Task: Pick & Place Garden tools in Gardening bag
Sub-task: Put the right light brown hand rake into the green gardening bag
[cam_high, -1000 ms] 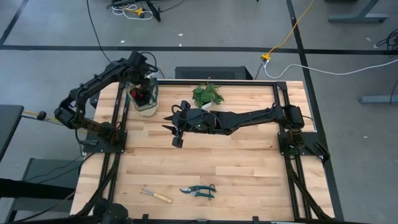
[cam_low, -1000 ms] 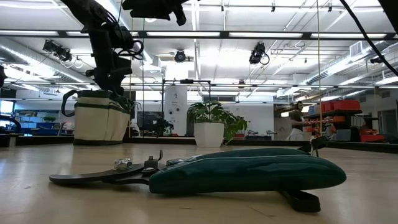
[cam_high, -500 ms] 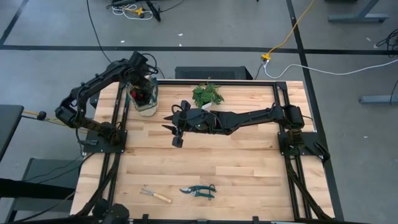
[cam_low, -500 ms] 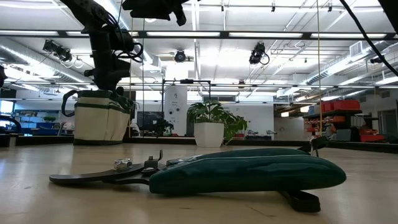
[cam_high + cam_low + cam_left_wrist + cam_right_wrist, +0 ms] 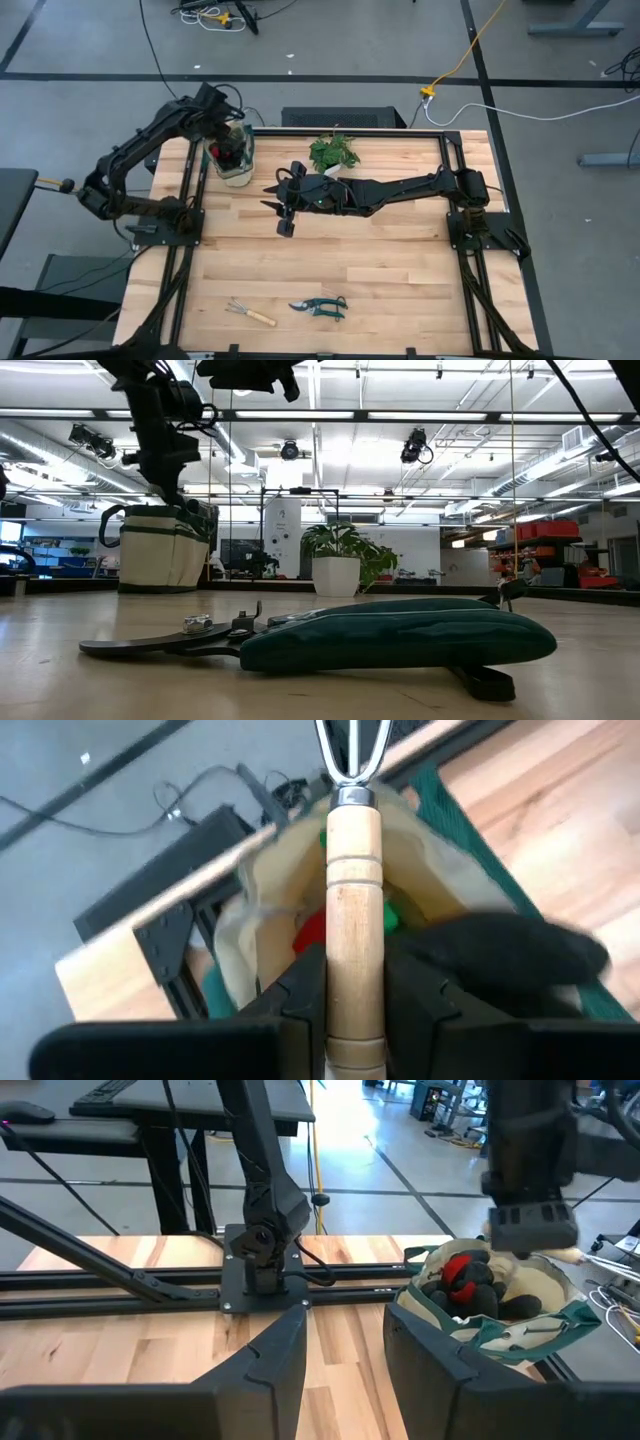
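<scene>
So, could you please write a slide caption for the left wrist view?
Left hand holding a wooden-handled tool above the open gardening bag.

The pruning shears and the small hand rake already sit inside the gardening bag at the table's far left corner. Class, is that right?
Not quite. The gardening bag is at the far left corner, but the pruning shears and small hand rake lie on the table's near edge, outside the bag. The high view shows it.

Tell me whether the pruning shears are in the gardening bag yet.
Not yet. The pruning shears lie flat on the table's near edge beside the hand rake, far from the gardening bag.
</scene>
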